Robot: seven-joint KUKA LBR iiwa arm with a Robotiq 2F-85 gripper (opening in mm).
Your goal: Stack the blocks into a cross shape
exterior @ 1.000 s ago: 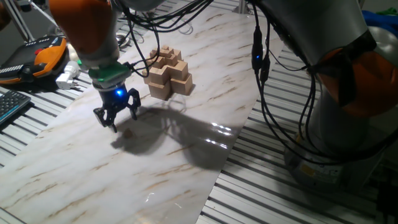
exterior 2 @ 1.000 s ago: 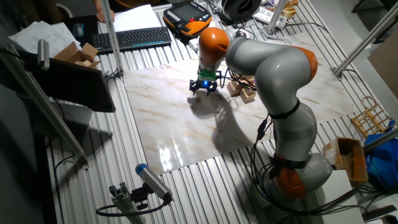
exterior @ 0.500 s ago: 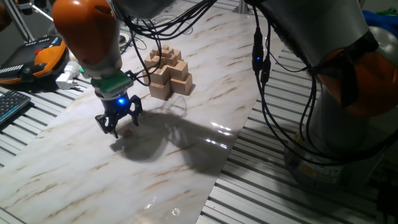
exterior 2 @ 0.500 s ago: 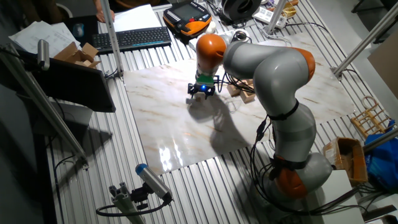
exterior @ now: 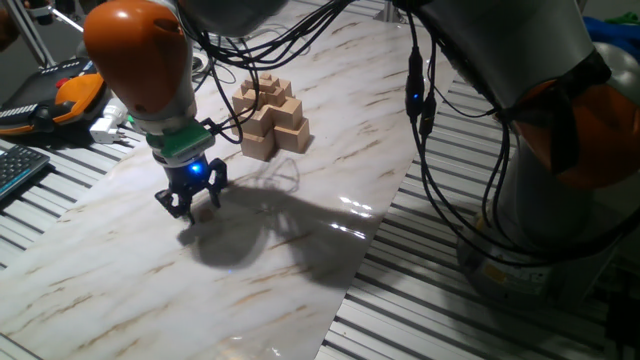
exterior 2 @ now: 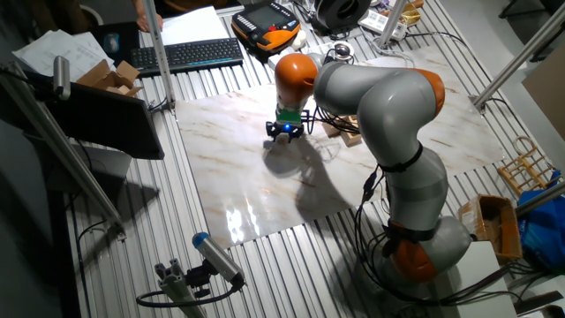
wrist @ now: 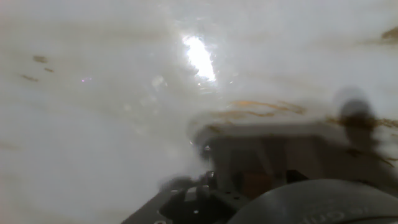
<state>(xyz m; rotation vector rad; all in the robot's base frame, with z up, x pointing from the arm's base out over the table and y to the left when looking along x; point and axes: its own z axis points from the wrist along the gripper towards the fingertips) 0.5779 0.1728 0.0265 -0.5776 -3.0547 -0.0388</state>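
The gripper (exterior: pixel 190 203) is low on the marble board (exterior: pixel 300 240) with its fingers fairly wide open, whether around a block I cannot tell, while the cross (exterior: pixel 270 118) stands well apart behind it, near the board's far edge.

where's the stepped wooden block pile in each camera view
One fixed view: the cross shape sits upper centre on the marble board, up and right of the end effector.
The other fixed view: only a sliver of the cross shape shows, right of the end effector, mostly hidden by the arm.
Hand view: not in it; blurred board only.
Shared landmark: the end effector's blue light.
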